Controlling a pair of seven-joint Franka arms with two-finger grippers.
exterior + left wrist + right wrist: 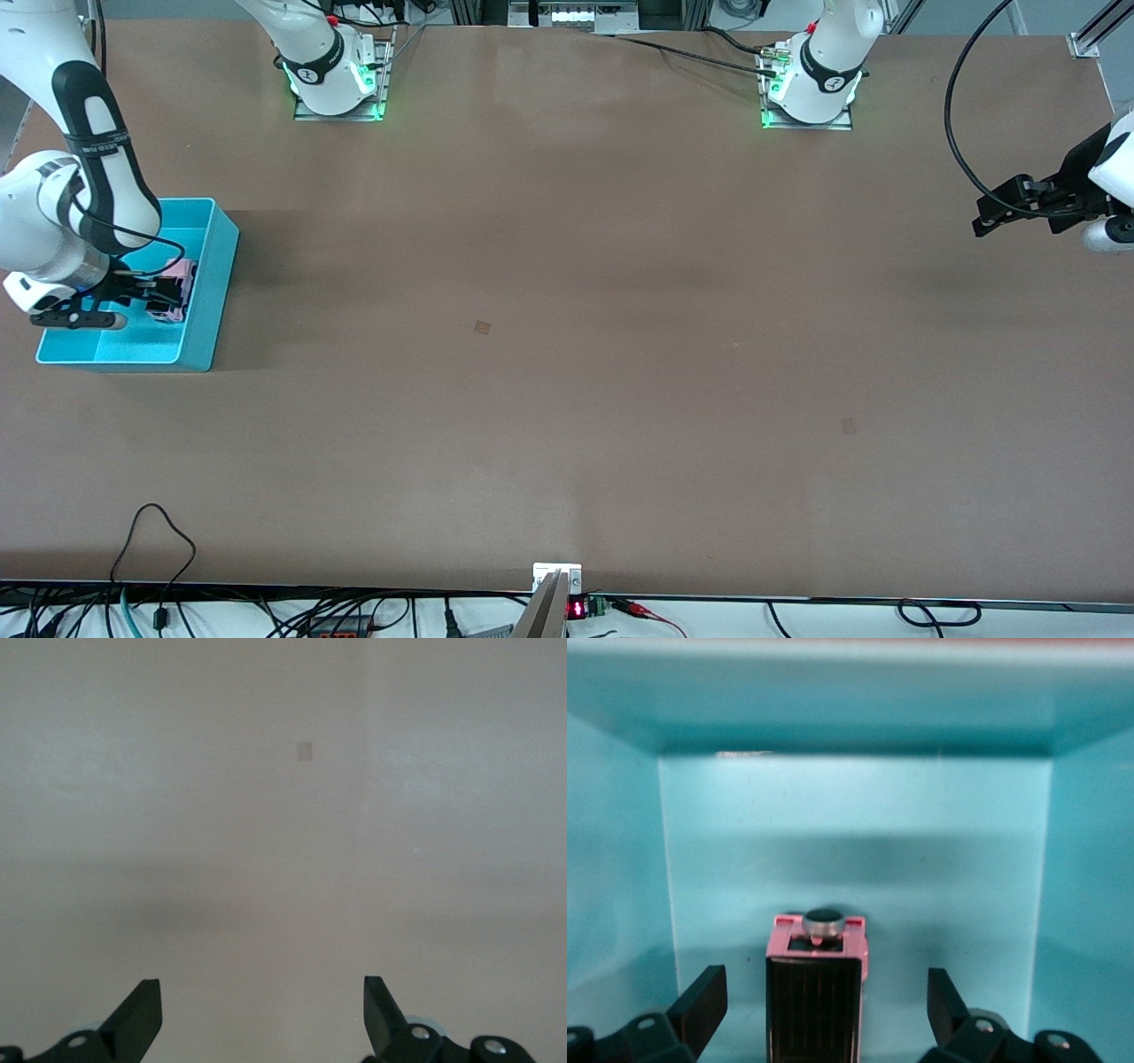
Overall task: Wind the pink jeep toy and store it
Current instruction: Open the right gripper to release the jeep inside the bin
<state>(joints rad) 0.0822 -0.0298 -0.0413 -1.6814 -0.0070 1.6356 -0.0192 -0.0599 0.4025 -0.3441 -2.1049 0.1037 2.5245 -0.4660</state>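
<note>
Brown table (567,372) fills the front view, its near part bare apart from two small darker patches. At the right arm's end of the table sits a teal bin (208,301), an open rectangular box. Inside it lies the pink jeep toy (177,291), a small light-pink car with a black roof panel, resting on the bin floor close to the wall that faces the middle of the table.

From its base at the table's top edge, the right arm bends outward and then doubles back, its white forearm and wrist crossing over the bin. The right gripper (158,291) points almost straight down into the bin. In the right wrist view, the right gripper (824,1010) has its two black fingers (700,1005) spread wide on either side of the pink jeep toy (817,988), with a clear gap on each side, so nothing is pinched. Teal bin (850,797) walls surround the toy.

At the other end, the left arm waits, with the left gripper (988,217) hanging above the table edge there. In the left wrist view, the left gripper (261,1019) has its fingers (137,1014) spread apart over the bare table (283,833), holding nothing.
</note>
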